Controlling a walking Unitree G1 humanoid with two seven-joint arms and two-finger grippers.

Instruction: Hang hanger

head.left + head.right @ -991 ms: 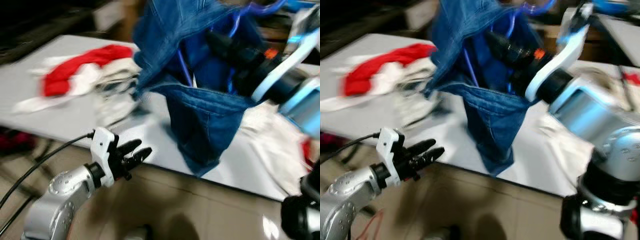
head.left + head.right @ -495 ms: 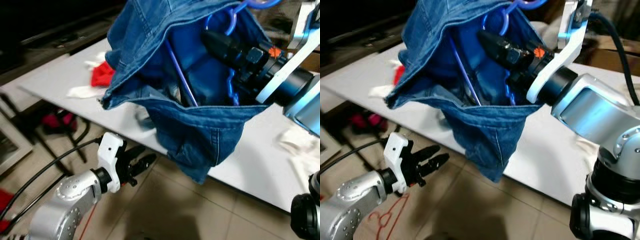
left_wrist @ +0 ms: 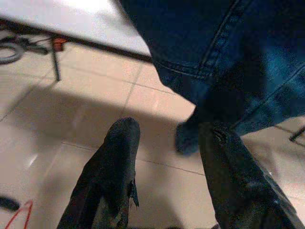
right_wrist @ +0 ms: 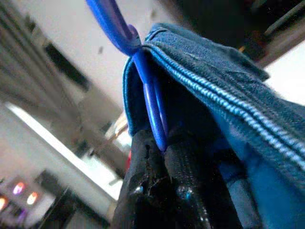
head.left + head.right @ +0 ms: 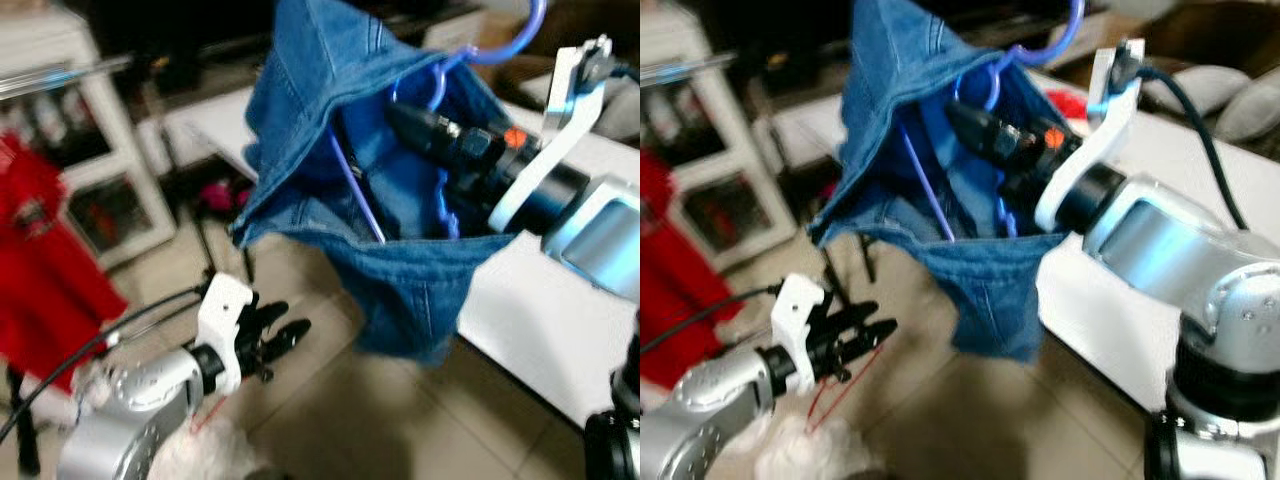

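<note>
A blue plastic hanger (image 5: 520,35) carries a blue denim garment (image 5: 330,110), held up in the air over the table's edge. My right gripper (image 5: 400,118) reaches into the denim and is shut on the hanger's thin bar. In the right wrist view the fingers (image 4: 143,162) pinch the blue hanger (image 4: 152,100) just below its hook, with denim (image 4: 228,109) draped over it. My left gripper (image 5: 280,330) hangs low over the tiled floor, open and holding nothing. In the left wrist view the denim hem (image 3: 214,57) hangs just beyond the left gripper (image 3: 169,131).
A white table (image 5: 540,320) runs along the right. At the left stands a white shelf unit (image 5: 110,170) with a metal rail (image 5: 60,75) and a red garment (image 5: 40,240) hanging beside it. Pale cloth (image 5: 200,455) lies on the floor near my left arm.
The whole view has swung left: the shelf, rail and hanging red garment have come into view. My right gripper still holds the hanger with the denim. The left gripper stays open.
</note>
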